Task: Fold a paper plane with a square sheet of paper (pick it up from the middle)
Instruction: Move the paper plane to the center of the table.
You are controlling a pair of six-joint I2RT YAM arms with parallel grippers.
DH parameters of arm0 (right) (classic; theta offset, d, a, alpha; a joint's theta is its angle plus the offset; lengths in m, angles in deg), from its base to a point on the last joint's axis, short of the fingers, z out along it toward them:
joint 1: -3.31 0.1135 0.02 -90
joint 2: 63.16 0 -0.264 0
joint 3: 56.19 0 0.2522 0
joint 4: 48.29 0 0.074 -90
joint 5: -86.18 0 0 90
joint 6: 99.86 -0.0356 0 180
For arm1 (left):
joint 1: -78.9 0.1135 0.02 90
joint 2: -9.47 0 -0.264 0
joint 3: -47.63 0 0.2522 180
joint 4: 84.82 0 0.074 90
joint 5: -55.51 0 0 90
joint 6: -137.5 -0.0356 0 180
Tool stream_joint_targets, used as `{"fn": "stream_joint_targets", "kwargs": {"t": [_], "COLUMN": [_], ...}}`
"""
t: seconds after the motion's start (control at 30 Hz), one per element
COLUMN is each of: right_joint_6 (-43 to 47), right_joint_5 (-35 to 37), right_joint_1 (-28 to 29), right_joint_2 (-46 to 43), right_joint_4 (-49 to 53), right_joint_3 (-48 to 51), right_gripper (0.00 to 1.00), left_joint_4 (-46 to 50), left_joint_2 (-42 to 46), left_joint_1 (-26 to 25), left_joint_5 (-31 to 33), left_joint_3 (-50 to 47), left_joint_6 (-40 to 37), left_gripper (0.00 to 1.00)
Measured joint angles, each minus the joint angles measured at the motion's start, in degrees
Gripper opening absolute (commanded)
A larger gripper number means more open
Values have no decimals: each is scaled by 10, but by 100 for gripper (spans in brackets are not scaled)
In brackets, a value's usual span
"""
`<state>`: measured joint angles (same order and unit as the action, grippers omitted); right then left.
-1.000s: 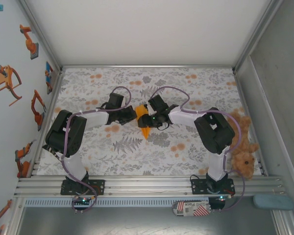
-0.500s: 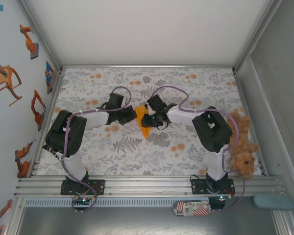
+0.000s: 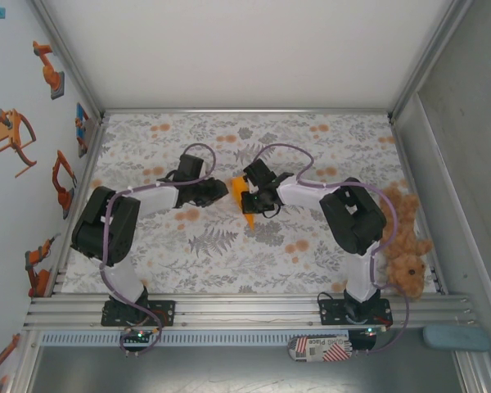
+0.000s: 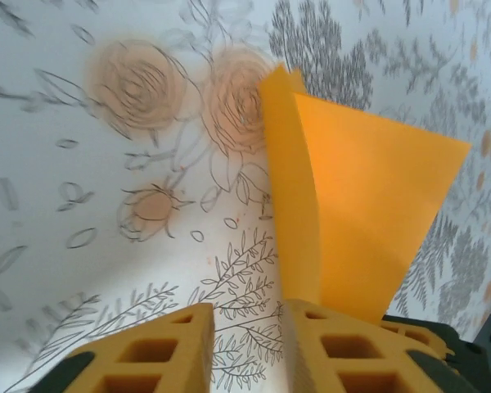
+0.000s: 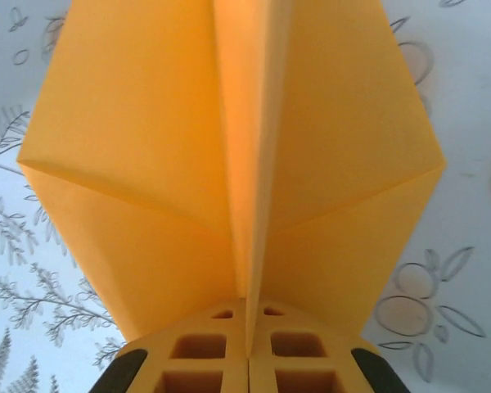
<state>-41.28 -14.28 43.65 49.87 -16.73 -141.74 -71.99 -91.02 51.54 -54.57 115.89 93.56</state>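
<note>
Paper: I have a pointed, folded orange-yellow paper plane (image 5: pixel 229 164) with a sharp centre crease and two wings spreading from it.
Where it is: it sits at about the middle of the floral-cloth tabletop (image 3: pixel 311 147), between my two claws (image 3: pixel 241 190), well away from every edge.
Right claw: my right claw (image 5: pixel 247 315) is clenched on the centre crease at the tail end, pads pressed together with the fold between them.
Left claw: my left claw (image 4: pixel 247 315) is released. Its pads stand apart with only cloth showing in the gap, and the paper (image 4: pixel 352 205) lies just beside one pad.
Weight: I judge it very light, so it will need almost no lift force.
Stiffness: the wings look thin and floppy. The layered crease looks like the only stiff line.
Fragility: I expect it to crumple or tear easily, and a hard pull by one claw against the other could spoil the folds.
Slip: the smooth paper may slide between pads unless it is pinched flat.
Best hold: I would take it on the centre crease, where the layers stack, not on a single wing.
Count: there is one paper plane, two claws and one brown plush teddy (image 3: pixel 405 246) at the right edge.
</note>
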Motion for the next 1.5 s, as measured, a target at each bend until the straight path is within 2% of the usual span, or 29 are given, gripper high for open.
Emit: {"fn": "stream_joint_targets", "kwargs": {"t": [0.1,0.23,0.37,0.5,0.67,0.87,1.5], "right_joint_6": [0,0,0,-1,-3,-15,-18], "right_joint_5": [46,94,126,140,155,166,176], "right_joint_1": [0,-5,-12,-23,-31,-32,-32], "right_joint_2": [-1,0,11,38,76,89,97], "right_joint_4": [26,59,80,95,118,134,130], "right_joint_3": [-19,-57,-98,-128,-155,-164,-164], "right_gripper": [4,4,3,4,8,18,35], "left_joint_4": [30,73,120,154,173,181,184], "left_joint_2": [46,104,139,163,176,176,170], "left_joint_1": [15,28,30,32,37,38,38], "left_joint_5": [33,98,168,217,242,246,241], "left_joint_3": [-3,-6,-17,-40,-48,-49,-56], "left_joint_6": [-5,-16,-24,-29,-32,-37,-38], "left_gripper": [55,82,94,97,99,96,96]}}
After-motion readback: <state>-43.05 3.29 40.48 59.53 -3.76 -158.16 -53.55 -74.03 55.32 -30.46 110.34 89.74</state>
